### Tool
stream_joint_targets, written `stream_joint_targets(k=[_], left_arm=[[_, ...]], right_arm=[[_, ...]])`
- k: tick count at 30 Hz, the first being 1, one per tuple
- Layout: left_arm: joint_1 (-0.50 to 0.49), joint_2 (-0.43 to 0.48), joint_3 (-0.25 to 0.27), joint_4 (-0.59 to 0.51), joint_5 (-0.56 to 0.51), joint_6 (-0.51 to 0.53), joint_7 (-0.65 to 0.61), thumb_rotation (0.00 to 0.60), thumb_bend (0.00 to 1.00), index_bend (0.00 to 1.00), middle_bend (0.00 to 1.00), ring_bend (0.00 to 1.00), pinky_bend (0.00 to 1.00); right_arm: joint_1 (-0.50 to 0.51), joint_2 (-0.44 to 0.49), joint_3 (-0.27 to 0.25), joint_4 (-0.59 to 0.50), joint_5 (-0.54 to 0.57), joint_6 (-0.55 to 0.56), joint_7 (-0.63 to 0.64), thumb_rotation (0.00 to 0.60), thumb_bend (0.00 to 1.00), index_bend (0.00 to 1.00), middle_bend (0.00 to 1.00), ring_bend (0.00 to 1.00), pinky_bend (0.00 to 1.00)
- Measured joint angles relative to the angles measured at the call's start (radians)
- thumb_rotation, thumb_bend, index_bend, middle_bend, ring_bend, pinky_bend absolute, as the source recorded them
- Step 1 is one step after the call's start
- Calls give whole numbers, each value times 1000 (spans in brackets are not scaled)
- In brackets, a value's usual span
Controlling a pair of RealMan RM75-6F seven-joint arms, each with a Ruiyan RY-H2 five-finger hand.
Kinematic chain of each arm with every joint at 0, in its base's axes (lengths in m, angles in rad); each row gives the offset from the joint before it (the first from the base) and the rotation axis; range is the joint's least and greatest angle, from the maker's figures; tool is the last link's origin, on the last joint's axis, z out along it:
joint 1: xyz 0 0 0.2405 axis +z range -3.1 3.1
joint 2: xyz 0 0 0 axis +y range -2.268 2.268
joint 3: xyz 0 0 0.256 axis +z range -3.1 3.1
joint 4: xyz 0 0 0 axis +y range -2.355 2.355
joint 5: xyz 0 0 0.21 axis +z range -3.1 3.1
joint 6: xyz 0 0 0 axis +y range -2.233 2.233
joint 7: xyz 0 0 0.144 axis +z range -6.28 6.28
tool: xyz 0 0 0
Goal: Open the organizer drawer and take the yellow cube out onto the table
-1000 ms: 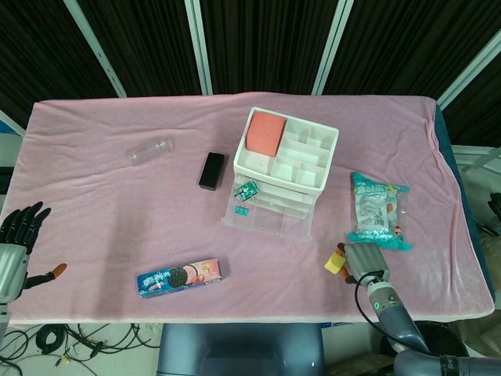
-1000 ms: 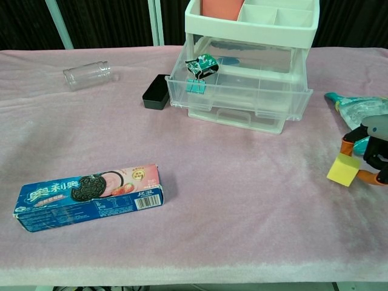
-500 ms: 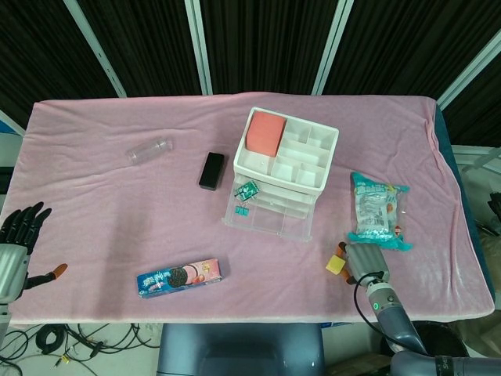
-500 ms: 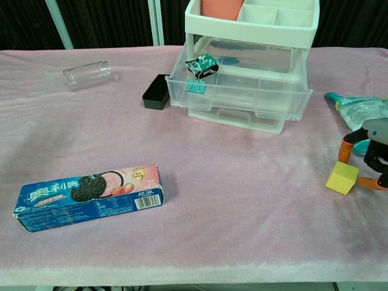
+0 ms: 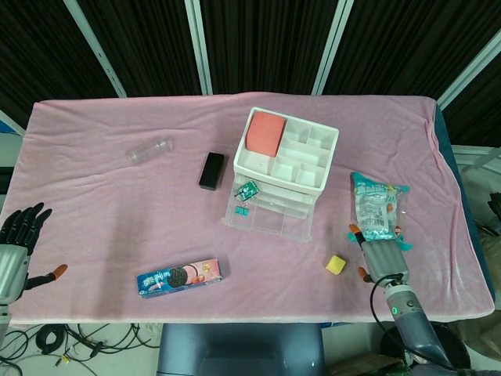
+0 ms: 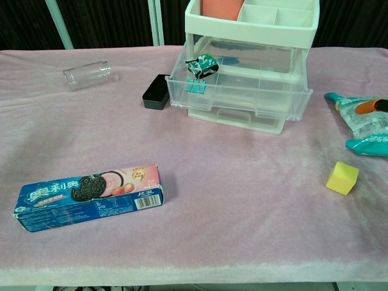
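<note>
At the table's left front corner, our left hand hangs off the edge, fingers spread, holding nothing. Further right lie a cookie box, a clear jar and a black case. Mid-table, the organizer has its drawer pulled open. Near the front edge, the yellow cube rests on the cloth, apart from our right hand, fingers loose and empty beside a snack bag. We judge only pulling clear remains; open cloth surrounds the cube.

Left hand cut off at edge
</note>
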Motion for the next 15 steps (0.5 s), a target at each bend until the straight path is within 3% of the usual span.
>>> stream_joint_targets(k=[2, 4, 5, 8, 10, 15], left_arm=[[0, 0, 1, 0, 1, 1, 1, 600, 0, 0, 0, 0, 0], [0, 0, 1, 0, 1, 1, 3, 600, 0, 0, 0, 0, 0], [1, 0, 1, 0, 2, 2, 5, 600, 0, 0, 0, 0, 0], [2, 0, 2, 4, 6, 5, 11, 600, 0, 0, 0, 0, 0], [2, 2, 4, 5, 6, 3, 18, 600, 0, 0, 0, 0, 0], [2, 13, 14, 1, 4, -17, 61, 600, 0, 0, 0, 0, 0]], right_arm=[[-26, 35, -16, -8, -60, 33, 13, 600, 226, 96, 652, 757, 574], [-59, 71, -34, -12, -129, 70, 34, 600, 223, 73, 511, 605, 447], [-73, 82, -42, -11, -157, 84, 45, 600, 212, 44, 389, 455, 350], [-121, 108, -72, 8, -271, 137, 87, 600, 139, 0, 79, 107, 196], [-158, 116, -93, 43, -370, 181, 123, 600, 84, 0, 4, 20, 163], [-270, 98, -132, 218, -621, 328, 219, 600, 23, 0, 0, 0, 136]])
